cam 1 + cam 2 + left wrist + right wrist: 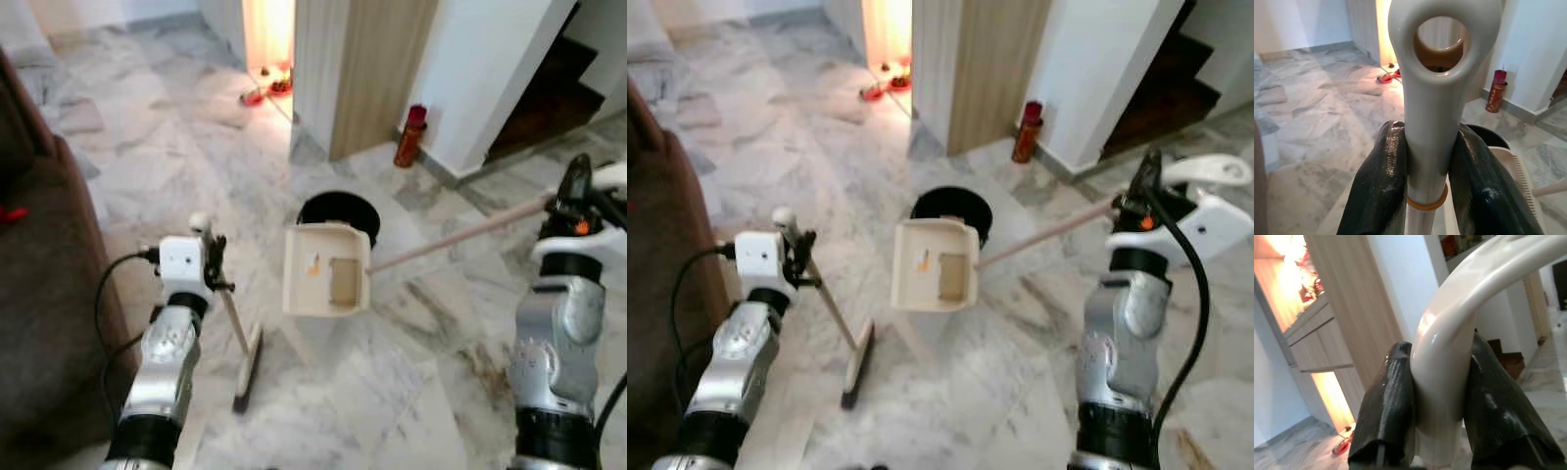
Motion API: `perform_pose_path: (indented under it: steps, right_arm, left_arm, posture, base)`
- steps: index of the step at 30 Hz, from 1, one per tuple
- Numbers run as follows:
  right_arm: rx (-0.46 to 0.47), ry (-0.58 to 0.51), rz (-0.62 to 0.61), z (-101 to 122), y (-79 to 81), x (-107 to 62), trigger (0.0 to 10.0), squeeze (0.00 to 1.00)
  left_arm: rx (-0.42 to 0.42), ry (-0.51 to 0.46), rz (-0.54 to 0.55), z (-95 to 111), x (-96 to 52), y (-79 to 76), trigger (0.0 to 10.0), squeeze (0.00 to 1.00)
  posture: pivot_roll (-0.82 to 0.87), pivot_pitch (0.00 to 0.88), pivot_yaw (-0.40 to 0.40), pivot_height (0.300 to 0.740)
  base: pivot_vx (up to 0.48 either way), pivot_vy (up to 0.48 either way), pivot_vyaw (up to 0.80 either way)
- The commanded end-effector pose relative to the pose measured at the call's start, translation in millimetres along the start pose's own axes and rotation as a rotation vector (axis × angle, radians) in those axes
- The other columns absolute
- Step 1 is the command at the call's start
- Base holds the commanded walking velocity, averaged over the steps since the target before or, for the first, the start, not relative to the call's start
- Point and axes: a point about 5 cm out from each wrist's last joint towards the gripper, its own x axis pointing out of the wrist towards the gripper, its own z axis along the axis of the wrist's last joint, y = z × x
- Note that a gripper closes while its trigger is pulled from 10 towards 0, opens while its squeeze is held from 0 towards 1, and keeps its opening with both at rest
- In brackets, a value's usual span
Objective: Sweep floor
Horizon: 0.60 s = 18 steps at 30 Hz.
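My left gripper [211, 257] is shut on the top of a broom handle [1435, 122], cream with a ring end. The broom [247, 364] slants down to its brush head on the marble floor. My right gripper [1136, 201] is shut on the curved cream grip [1449, 357] of a long-handled dustpan. The pole [460, 235] runs down and left to the cream dustpan [326, 270], which is tilted up over a black bin [340, 211]. Inside the pan are a tan scrap [343, 282] and a small orange bit [313, 266].
A dark brown sofa [39, 294] runs along my left. A wooden partition [367, 69] and white wall stand ahead, with a red bottle [410, 135] at the base. Red items [266, 90] lie by the lit doorway. Dark stairs [549, 88] rise at the right.
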Motion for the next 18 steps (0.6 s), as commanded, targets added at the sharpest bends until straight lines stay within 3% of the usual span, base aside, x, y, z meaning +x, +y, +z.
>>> perform_pose_path:
  steps: [1, 18]
  right_arm:
    - [0.012, -0.1, 0.008, 20.8, 1.6, 5.0, 10.0, 0.0]
    - [0.03, -0.133, 0.028, 27.5, 7.3, 7.0, 10.0, 0.0]
  left_arm:
    - [0.01, -0.062, -0.014, 11.3, 2.3, -4.6, 10.0, 0.0]
    - [0.01, -0.066, -0.011, 11.8, 2.8, -4.9, 10.0, 0.0]
  posture:
    - [0.18, 0.102, -0.062, 0.74]
    - [0.18, 0.101, -0.065, 0.74]
  base:
    - [0.334, 0.0, 0.0]
    - [0.33, 0.0, 0.0]
